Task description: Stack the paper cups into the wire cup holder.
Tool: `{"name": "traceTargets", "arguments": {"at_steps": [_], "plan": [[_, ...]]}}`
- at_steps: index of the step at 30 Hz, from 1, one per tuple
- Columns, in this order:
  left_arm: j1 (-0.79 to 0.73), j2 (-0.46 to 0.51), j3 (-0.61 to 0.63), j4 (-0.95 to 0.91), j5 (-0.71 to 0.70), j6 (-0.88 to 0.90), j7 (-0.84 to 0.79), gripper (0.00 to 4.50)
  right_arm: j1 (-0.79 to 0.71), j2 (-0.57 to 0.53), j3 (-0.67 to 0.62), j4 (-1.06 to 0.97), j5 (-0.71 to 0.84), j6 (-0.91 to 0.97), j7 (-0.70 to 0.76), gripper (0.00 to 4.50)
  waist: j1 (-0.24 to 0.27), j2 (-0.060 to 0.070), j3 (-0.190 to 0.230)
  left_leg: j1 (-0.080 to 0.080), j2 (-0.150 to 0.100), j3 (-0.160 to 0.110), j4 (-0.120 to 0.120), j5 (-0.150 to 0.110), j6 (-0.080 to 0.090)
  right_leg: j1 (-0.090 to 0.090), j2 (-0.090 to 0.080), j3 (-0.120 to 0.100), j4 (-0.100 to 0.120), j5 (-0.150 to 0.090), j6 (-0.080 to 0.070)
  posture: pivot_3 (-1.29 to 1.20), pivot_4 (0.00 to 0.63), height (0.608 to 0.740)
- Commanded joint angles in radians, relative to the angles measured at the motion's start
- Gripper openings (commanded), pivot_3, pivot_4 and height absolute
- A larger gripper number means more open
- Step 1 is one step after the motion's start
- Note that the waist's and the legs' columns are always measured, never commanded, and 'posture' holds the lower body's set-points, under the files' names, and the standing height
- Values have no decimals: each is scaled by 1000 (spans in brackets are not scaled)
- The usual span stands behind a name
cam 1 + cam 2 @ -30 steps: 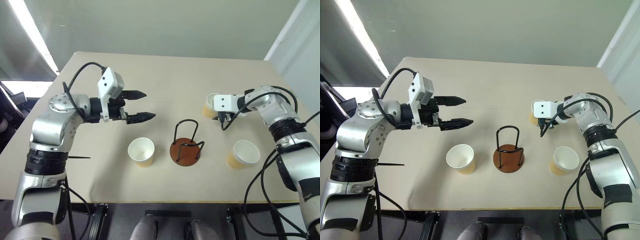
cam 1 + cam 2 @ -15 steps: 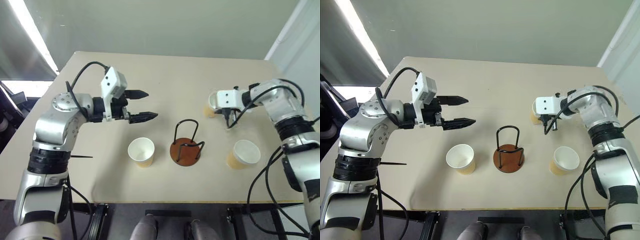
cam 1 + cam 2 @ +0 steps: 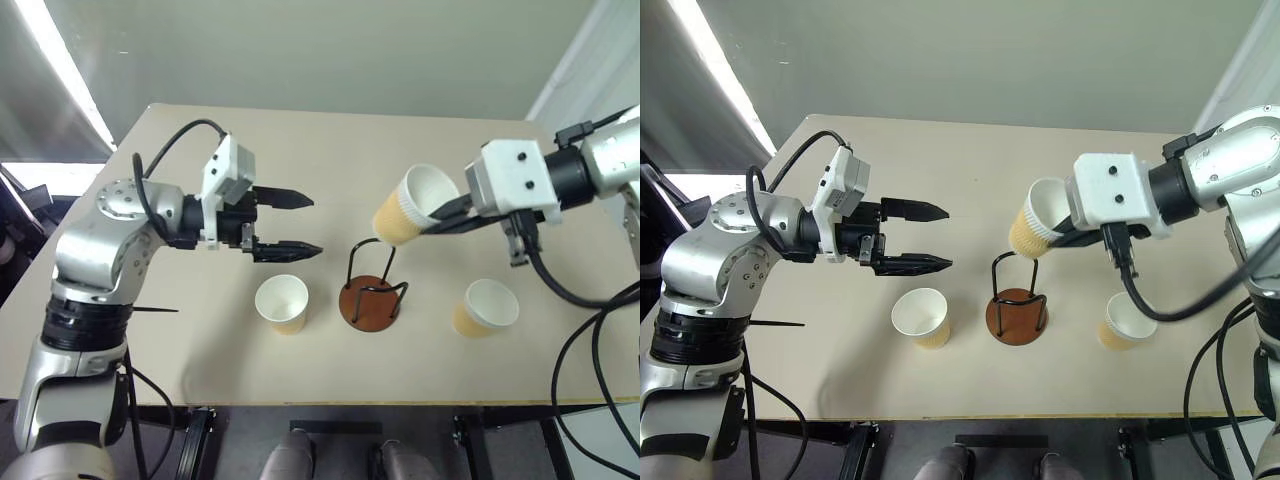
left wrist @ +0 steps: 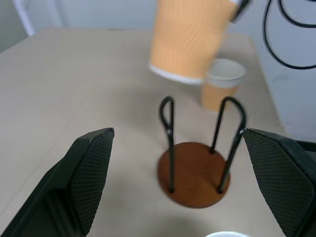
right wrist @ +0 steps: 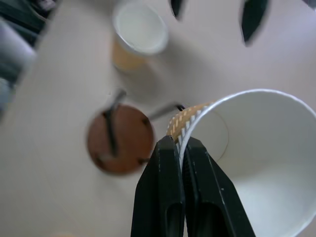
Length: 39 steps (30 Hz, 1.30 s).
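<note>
1. Three paper cups are in sight from my head camera: one in the air and two standing on the beige tabletop [image 3: 440, 130].
2. My right gripper [image 3: 440, 211] has its jaws pinched tight on the rim wall of the lifted paper cup [image 3: 408, 204], one finger inside and one outside.
3. That cup hangs tilted, its mouth facing up and right, its base pointing down-left, above and slightly far of the wire cup holder [image 3: 372, 291].
4. I see the holder upright near the middle of the tabletop, its reddish-brown disc base flat and its black wire loops holding no cup.
5. Left of the holder, just beside it, stands the second paper cup [image 3: 282, 303], upright, mouth up.
6. Right of the holder, a little apart, stands the third paper cup [image 3: 486, 307], also upright.
7. My left gripper [image 3: 303, 223] hovers over the tabletop, left and far of the holder, pointing right, jaws spread wide with nothing between them.
</note>
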Motion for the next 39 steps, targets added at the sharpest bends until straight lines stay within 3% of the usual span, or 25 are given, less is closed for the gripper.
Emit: {"name": "traceTargets", "arguments": {"at_steps": [1,23,27,36,39], "plan": [[-37,7,4,-15,-10,-1,-17,4500,-13,-21,-25,-74,62,59,-22,38,0,0,0,0,0,0,0,0,0,0,0,0,0,0,0,0,150,740],[-20,3,14,-32,-6,-3,9,4500,56,-29,119,3,-71,-177,-24,38,-1,0,0,0,0,0,1,0,2,0,0,0,0,0,0,0,150,740],[-16,2,11,-27,-2,-11,10,4500,66,-27,112,4,-69,-182,-32,915,-2,0,0,0,0,0,1,0,2,0,0,0,0,0,0,0,150,740],[-14,-12,9,-29,-8,-13,13,4500,74,2,67,15,-47,-157,-108,4056,-1,0,0,0,0,0,1,0,2,0,0,0,1,0,0,0,150,740],[-5,-17,14,-44,-19,-14,10,4500,77,11,36,15,-28,-128,-145,4056,-1,0,0,0,0,0,1,0,2,0,0,0,0,0,0,0,150,740]]}}
